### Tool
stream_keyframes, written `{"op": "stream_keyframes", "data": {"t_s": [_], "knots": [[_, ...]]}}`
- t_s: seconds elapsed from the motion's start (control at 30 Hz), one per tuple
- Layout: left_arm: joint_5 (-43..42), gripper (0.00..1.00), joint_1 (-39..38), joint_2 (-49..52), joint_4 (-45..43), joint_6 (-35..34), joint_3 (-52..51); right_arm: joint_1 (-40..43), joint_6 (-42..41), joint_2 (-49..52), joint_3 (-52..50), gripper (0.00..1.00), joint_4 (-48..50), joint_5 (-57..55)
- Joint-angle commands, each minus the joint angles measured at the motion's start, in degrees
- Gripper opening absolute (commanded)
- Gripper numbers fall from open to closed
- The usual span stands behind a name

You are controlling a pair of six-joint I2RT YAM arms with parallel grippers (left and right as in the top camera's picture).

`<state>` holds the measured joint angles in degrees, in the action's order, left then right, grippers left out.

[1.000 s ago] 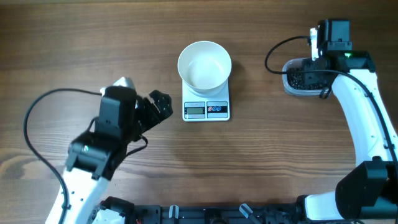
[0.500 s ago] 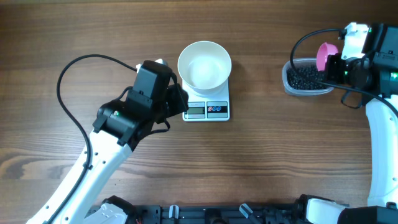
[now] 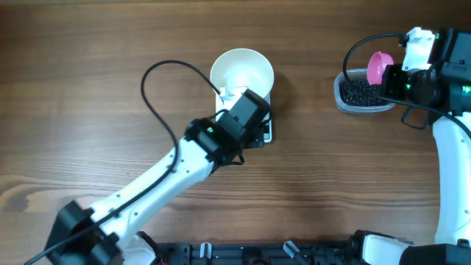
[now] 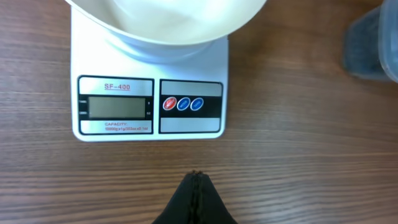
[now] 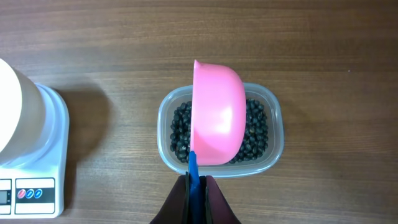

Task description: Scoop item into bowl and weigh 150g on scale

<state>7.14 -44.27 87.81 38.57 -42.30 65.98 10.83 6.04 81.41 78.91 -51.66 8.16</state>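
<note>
Looking down from overhead, the white bowl (image 3: 242,73) stands mid-counter with the left arm (image 3: 221,136) reaching in just below it. Off to the right, the pink scoop (image 3: 380,66) hangs over the tub (image 3: 338,93) of black beads (image 3: 360,91).

Left wrist: the left hand (image 4: 196,186) is clenched, empty, above the counter (image 4: 311,155) just before the scale (image 4: 205,62) and its display (image 4: 116,107).

Right wrist: the right hand (image 5: 198,186) grasps the scoop's blue handle (image 5: 193,167), scoop above the beads.

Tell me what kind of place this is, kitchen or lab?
Probably a robot test bench, not a kitchen: a wooden table, cabled left arm and right arm, and only staged props: scale carrying a white bowl, tub of black beads, pink scoop.
</note>
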Motion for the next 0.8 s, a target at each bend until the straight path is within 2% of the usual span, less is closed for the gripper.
{"op": "stream_keyframes", "data": {"t_s": [0.0, 0.23, 0.53, 0.77], "knots": [[2.0, 0.04, 0.0, 3.8, -0.7, -0.6, 1.0, 0.2, -0.6, -0.8, 1.1, 0.04, 0.0, 1.4], [4.6, 0.04, 0.0, 9.3, -3.1, 0.1, 0.2, 0.2, -0.3, -0.8, 1.1, 0.04, 0.6, 1.4], [6.1, 0.04, 0.0, 9.8, -11.1, 0.1, -5.5, 0.2, 0.0, -0.8, 1.1, 0.04, 2.6, 1.4], [8.8, 0.04, 0.0, 12.0, -13.7, 0.1, -6.1, 0.2, -0.1, -0.8, 1.1, 0.04, 3.7, 1.4]]}}
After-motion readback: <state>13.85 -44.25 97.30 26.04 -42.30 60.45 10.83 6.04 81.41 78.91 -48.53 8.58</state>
